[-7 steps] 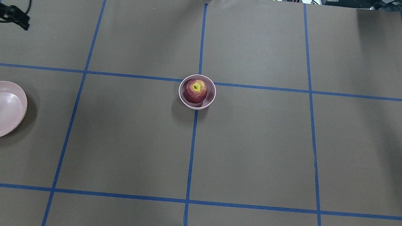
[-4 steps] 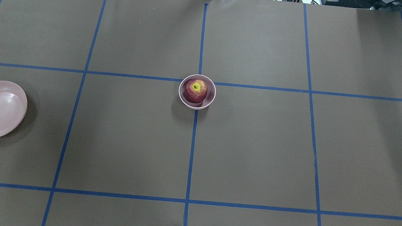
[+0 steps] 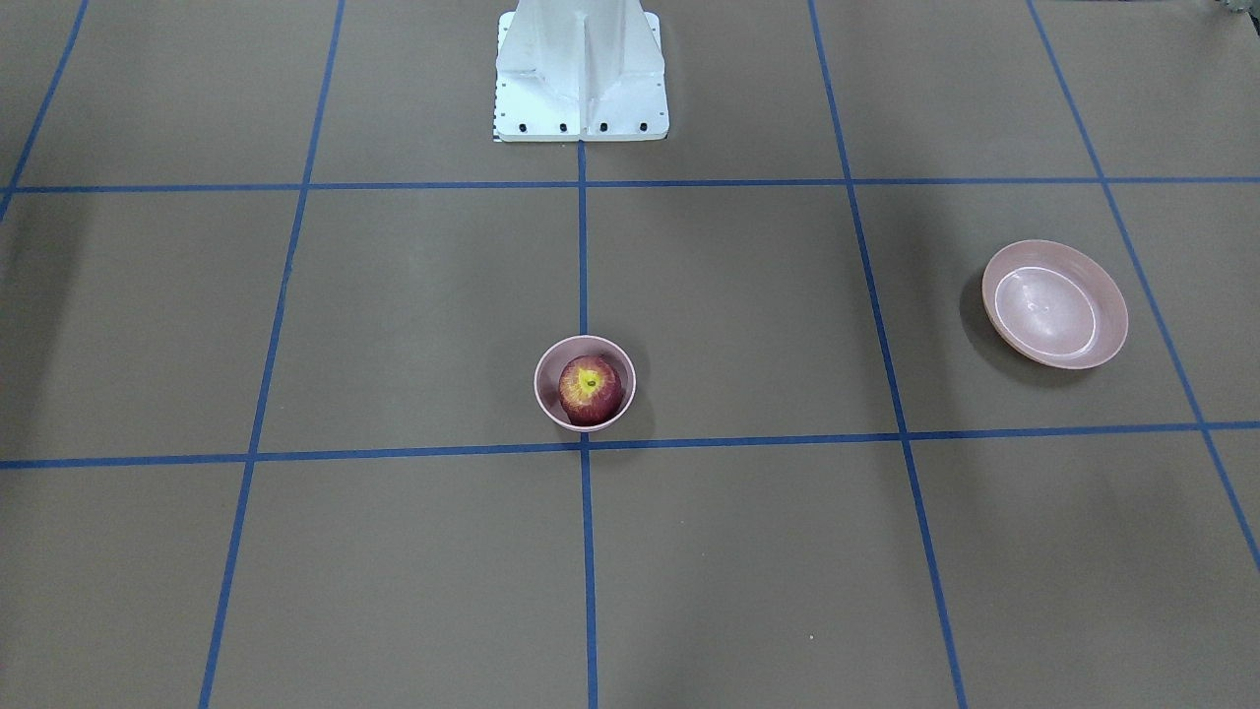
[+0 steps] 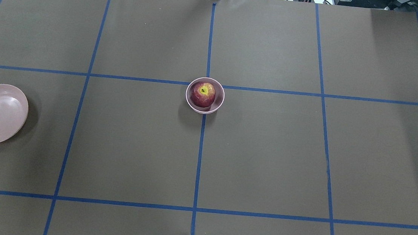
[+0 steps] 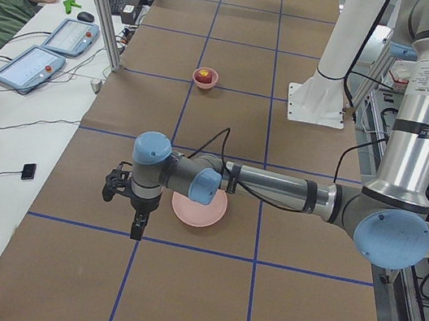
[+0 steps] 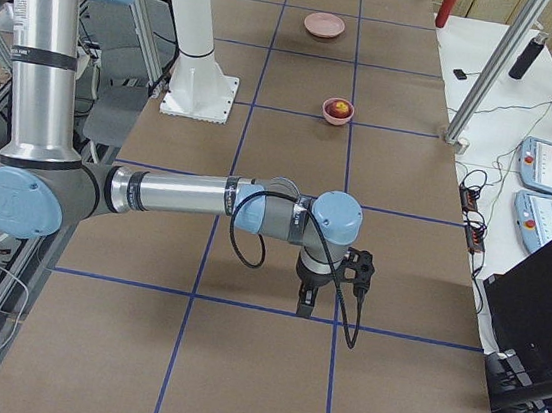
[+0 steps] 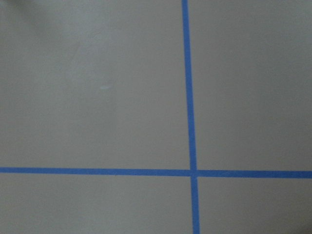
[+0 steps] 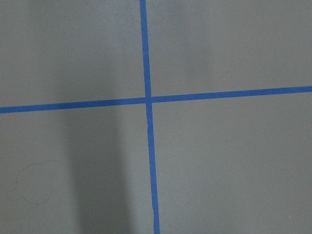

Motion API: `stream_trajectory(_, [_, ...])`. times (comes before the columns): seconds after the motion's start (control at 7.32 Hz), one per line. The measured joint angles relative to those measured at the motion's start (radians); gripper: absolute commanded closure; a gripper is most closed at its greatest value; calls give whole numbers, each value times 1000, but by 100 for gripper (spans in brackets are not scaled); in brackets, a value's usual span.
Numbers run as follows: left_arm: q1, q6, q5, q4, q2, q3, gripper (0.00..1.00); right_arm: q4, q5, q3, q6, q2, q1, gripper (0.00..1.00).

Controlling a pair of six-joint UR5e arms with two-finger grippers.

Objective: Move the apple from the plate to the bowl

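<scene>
In the front-facing view, the apple (image 3: 591, 390) is seen seated in the bowl (image 3: 538, 386) at the middle of the worktop (image 3: 394, 295). The plate (image 3: 1110, 298) lies bare and well apart, on the robot's left. No arm is shown.

In the overhead view the same layout is found. A second ago a dark part of the left arm was seen at the far left corner. It had gone half a second ago and is absent now. Apple, bowl and plate have not shifted. The transfer is therefore judged complete, with the arm drawn back.

From the left end, the left hand (image 5: 137, 231) is seen pointing down, just beside the plate on its operator side. Whether it is open or closed cannot be told.

From the right end, the right hand (image 6: 302, 308) is seen over bare worktop, far from the bowl. Its state cannot be told either.

In both wrist views, only worktop and blue tape lines (image 7: 188, 97) are shown.
</scene>
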Motion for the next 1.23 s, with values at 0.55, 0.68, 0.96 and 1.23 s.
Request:
stream_trajectory(0.55, [-63,19,-150,59,20,-45,1,-14,-1,0,10,-3,1,0])
stream_trajectory(0.68, [-63,25,-143,76,31,-55,1,-24,0,1,11,-2,1,0])
stream_trajectory(0.96, [-62,28,-76,86,46,-60,1,-48,11,5,10,-2,1,0])
stream_trajectory(1.23, [-61,29,-52,87,47,-59,1,-61,7,3,6,-5,1,0])
